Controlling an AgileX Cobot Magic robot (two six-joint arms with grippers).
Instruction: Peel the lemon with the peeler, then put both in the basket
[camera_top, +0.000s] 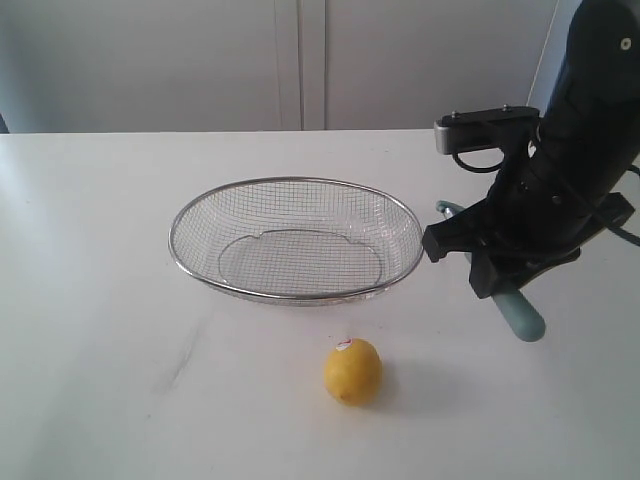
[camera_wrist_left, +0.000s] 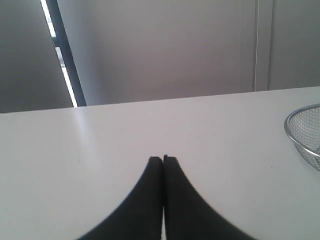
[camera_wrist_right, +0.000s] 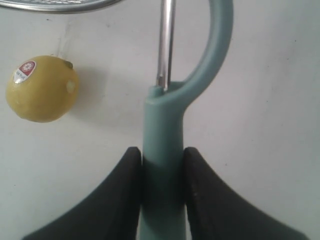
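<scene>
The right claw (camera_wrist_right: 161, 156) is clamped on the peeler (camera_wrist_right: 162, 120). Its two black fingers (camera_wrist_right: 115, 200) press against either side of the teal handle, just short of where the head forks, and the curved arm of the head and the metal blade (camera_wrist_right: 166, 45) run on past the fingertips. In the exterior view this claw sits at the centre right of the frame, with its arm coming down from the upper right corner. The handle's rounded end pokes out beneath it toward the lower right, and a bit of the head shows just beside the right rim of the basket (camera_top: 296, 181). The peeler is held off the white surface. The basket stands in the middle of the frame. The lemon (camera_top: 352, 371) lies in the lower middle, nearer the camera than the basket and apart from it, and to the lower left of the claw, with its red-and-white sticker (camera_top: 344, 345) on top. The left claw (camera_wrist_left: 163, 160) has its fingers pressed together, tips touching, above bare surface, with the basket's rim at the edge of its view.
</scene>
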